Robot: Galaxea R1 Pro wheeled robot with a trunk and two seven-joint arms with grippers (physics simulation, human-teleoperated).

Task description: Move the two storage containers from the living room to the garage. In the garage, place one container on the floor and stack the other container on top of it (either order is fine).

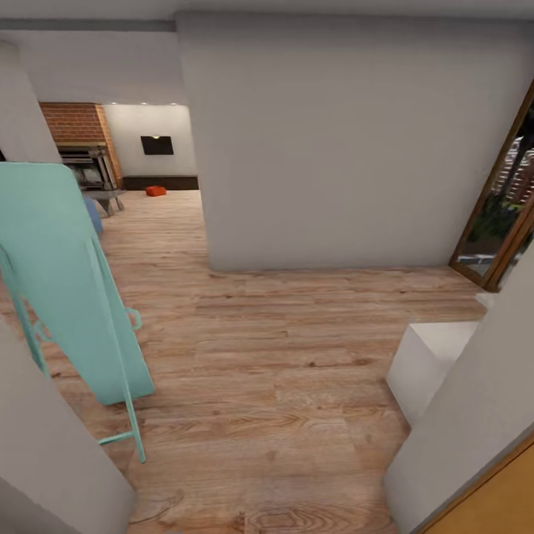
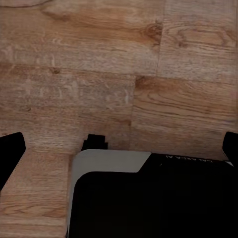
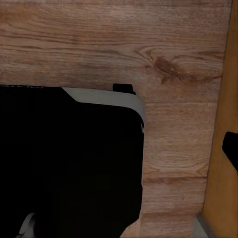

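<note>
One orange-red storage container [image 1: 156, 191] sits small and far off on the living room's light plank floor [image 1: 163, 222], below the wall TV [image 1: 157, 145] and right of the brick chimney [image 1: 78, 122]. The garage is out of view. Both wrist views look down at wood planks and my dark base. My left gripper [image 2: 119, 148] is open, a dark fingertip [image 2: 11, 151] at each side edge of its view, nothing between them. My right gripper [image 3: 119, 151] shows one fingertip [image 3: 231, 148] at the frame's edge, spread wide and holding nothing.
A teal folded ironing board [image 1: 67, 282] leans at the left. A white wall block [image 1: 348, 141] stands ahead, with the passage to the living room on its left. A white box [image 1: 430, 356], a wood-framed glass door [image 1: 504, 215] and a wall corner [image 1: 475, 437] crowd the right.
</note>
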